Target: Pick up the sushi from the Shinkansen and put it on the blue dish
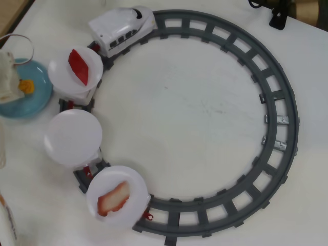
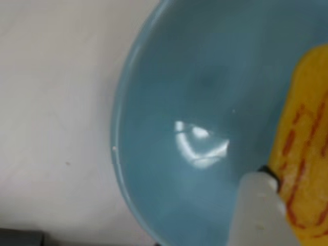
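1. Gripper [image 1: 15, 87] sits at the far nine o'clock edge of the overhead view, over the dish [image 1: 36, 100]; only its pale body and a cable loop show there. In the wrist view one whitish finger [image 2: 261, 210] enters from five o'clock, touching the sushi [image 2: 307, 154].
2. I cannot tell whether the jaws are clamped on the sushi or already let go: the second finger is out of sight in both views.
3. Sushi lies at about three o'clock of the finger in the wrist view, right against it, over the dish's blue floor. Whether it rests on the dish or hangs just above it I cannot tell. From overhead it shows as an orange patch [image 1: 26, 86] just at the gripper's three o'clock side.
4. Its long axis runs roughly twelve to six in the wrist view, leaning slightly toward one o'clock; the red groove lines follow that.
5. Train [image 1: 123, 28] stands from about eleven to seven o'clock on the track's left side, close beside the dish. Its middle plate [image 1: 72, 137] is bare.
6. Judgement: the placing looks nearly done; what remains is opening and lifting clear.
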`<state>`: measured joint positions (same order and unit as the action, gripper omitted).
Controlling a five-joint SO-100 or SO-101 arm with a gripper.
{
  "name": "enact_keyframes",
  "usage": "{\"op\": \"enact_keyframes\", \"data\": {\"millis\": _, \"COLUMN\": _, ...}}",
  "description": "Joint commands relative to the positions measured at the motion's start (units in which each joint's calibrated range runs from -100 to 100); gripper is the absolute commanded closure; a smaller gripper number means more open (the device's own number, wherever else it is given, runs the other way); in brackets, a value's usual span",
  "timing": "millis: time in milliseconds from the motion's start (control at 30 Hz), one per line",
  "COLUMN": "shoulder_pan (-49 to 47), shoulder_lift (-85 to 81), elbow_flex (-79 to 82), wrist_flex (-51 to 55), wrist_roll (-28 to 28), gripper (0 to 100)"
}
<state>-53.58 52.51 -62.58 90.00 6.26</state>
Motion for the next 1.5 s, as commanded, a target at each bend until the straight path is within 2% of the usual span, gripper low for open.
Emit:
{"op": "enact_keyframes", "data": {"millis": 0, "shoulder_pan": -0.03, "shoulder_lift": -0.46, "elbow_flex": -3.34, "wrist_flex": 1.25, "wrist_roll": -0.14, "gripper": 81}}
{"op": "enact_keyframes", "data": {"millis": 133, "shoulder_pan": -0.03, "shoulder_lift": 0.04, "elbow_flex": -3.25, "wrist_flex": 1.76, "wrist_roll": 0.02, "gripper": 72}}
{"op": "enact_keyframes", "data": {"millis": 333, "shoulder_pan": -0.03, "shoulder_lift": -0.71, "elbow_flex": -3.79, "wrist_flex": 4.23, "wrist_roll": 0.02, "gripper": 72}}
{"op": "enact_keyframes", "data": {"millis": 467, "shoulder_pan": 0.76, "shoulder_lift": -0.71, "elbow_flex": -12.26, "wrist_flex": 9.07, "wrist_roll": -0.35, "gripper": 72}}
{"op": "enact_keyframes", "data": {"millis": 633, "shoulder_pan": 0.85, "shoulder_lift": -3.69, "elbow_flex": -17.04, "wrist_flex": 9.32, "wrist_roll": -0.45, "gripper": 72}}
{"op": "enact_keyframes", "data": {"millis": 833, "shoulder_pan": 0.85, "shoulder_lift": -17.21, "elbow_flex": -2.07, "wrist_flex": 9.32, "wrist_roll": -1.50, "gripper": 72}}
{"op": "enact_keyframes", "data": {"millis": 1267, "shoulder_pan": 1.55, "shoulder_lift": -52.39, "elbow_flex": 44.73, "wrist_flex": 8.98, "wrist_roll": -2.60, "gripper": 72}}
{"op": "enact_keyframes", "data": {"millis": 1467, "shoulder_pan": 1.55, "shoulder_lift": -69.39, "elbow_flex": 65.83, "wrist_flex": 3.55, "wrist_roll": -2.23, "gripper": 73}}
